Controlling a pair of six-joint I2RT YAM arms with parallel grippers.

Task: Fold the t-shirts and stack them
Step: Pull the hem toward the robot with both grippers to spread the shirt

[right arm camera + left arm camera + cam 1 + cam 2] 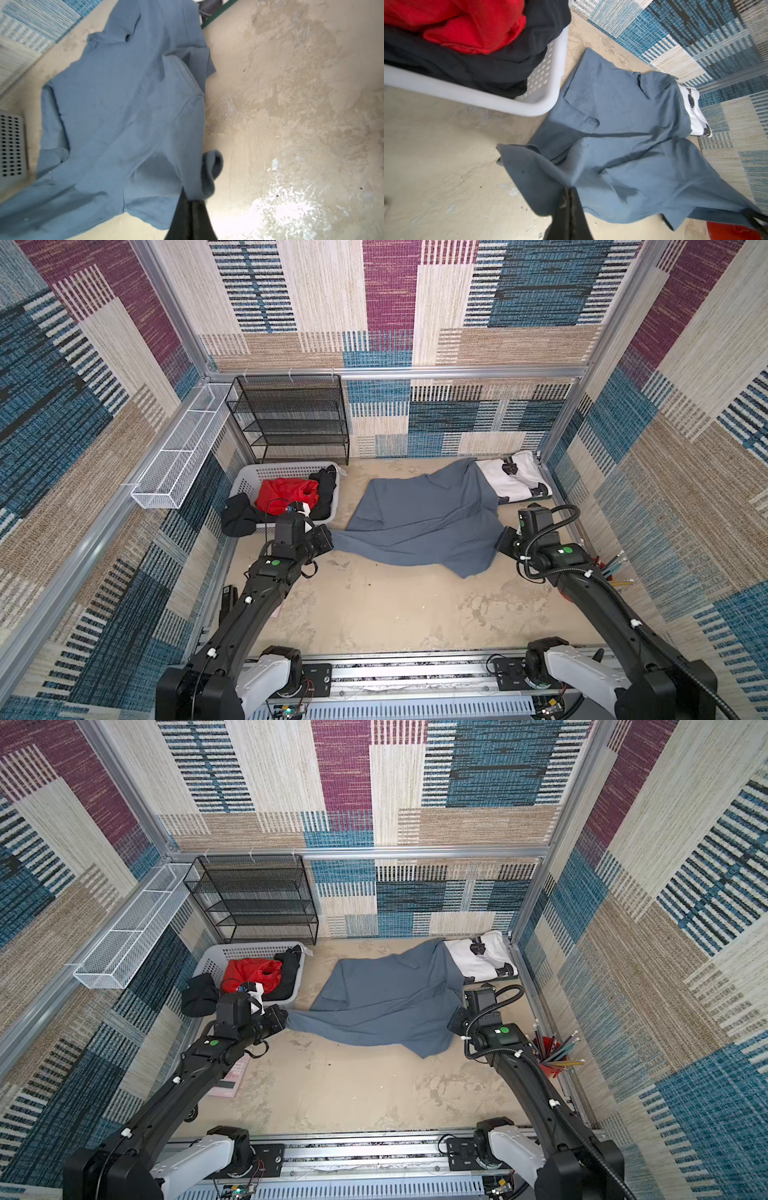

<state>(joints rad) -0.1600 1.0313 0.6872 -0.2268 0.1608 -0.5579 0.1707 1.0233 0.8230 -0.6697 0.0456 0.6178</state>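
1. The grey shirt lies rumpled across the middle of the table, its far corner draped over the white shirt in the back right corner.
2. Left claw: pinched together on the grey shirt's left edge, with cloth bunching right at its tip.
3. Right claw: clamped on the shirt's right edge (a rolled hem curls just beside it).
4. So the shirt stretches between both claws, one at each side.
5. The basket sits just left of the shirt, beyond the left claw, with a red cloth inside.
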